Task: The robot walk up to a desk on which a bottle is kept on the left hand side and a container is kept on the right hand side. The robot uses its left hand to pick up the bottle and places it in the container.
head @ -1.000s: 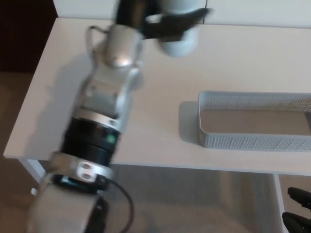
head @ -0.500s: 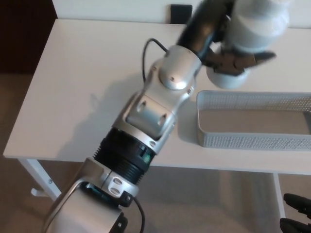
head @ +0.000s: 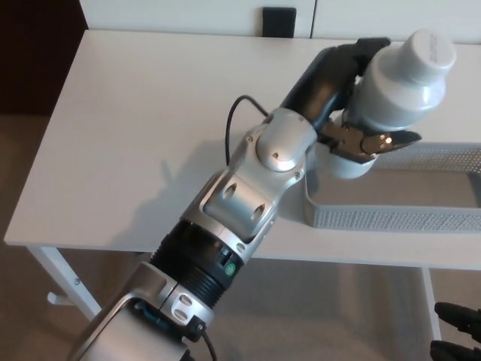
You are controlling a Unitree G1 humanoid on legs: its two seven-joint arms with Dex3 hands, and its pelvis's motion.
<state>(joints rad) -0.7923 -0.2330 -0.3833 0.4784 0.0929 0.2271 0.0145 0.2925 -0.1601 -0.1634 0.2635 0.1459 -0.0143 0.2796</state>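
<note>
My left hand (head: 347, 113) is shut on a white bottle (head: 394, 86) with a white cap, held tilted above the left end of the grey mesh container (head: 391, 216). The bottle hangs clear of the container floor. My left arm stretches diagonally from the bottom left across the white desk (head: 150, 135). Only the black fingertips (head: 457, 335) of my right hand show, low at the bottom right corner below the desk edge.
A black wall socket (head: 279, 22) sits behind the desk's far edge. The desk's front edge runs just below the container, with a white desk leg (head: 64, 282) at the lower left and another at the lower right over beige floor.
My left arm has swung right with the bottle, from over the desk's far middle to above the container's left end. The bottle now stands lower and closer to the container.
</note>
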